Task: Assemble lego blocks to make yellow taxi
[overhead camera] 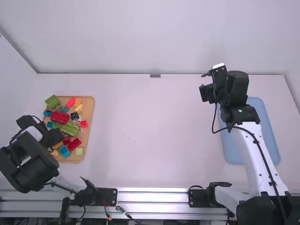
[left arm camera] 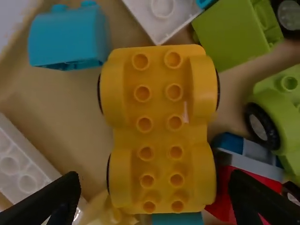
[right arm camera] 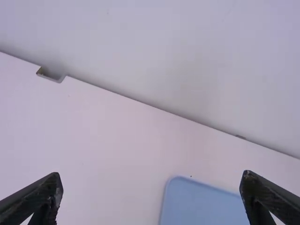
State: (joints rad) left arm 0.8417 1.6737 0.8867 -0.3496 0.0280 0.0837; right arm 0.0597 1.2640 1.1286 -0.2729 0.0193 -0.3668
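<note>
My left gripper (overhead camera: 50, 138) hangs over the near left part of the wooden tray (overhead camera: 87, 136). In the left wrist view that gripper (left arm camera: 154, 194) is open, one finger on each side of the near end of a yellow car base (left arm camera: 159, 126) with black wheels and two rows of studs; nothing is between its pads. A pale yellow piece (left arm camera: 105, 211) lies beside the base's end. Over the far end of the blue tray, my right gripper (overhead camera: 225, 86) is held up; in the right wrist view this gripper (right arm camera: 152, 199) stands open and holds nothing.
Around the yellow base lie a blue block (left arm camera: 68, 40), a white plate (left arm camera: 164, 14), a green block (left arm camera: 239, 30), a green wheeled piece (left arm camera: 281, 103) and a red block (left arm camera: 222, 192). A blue tray (overhead camera: 269, 140) lies at the right, partly under my right arm.
</note>
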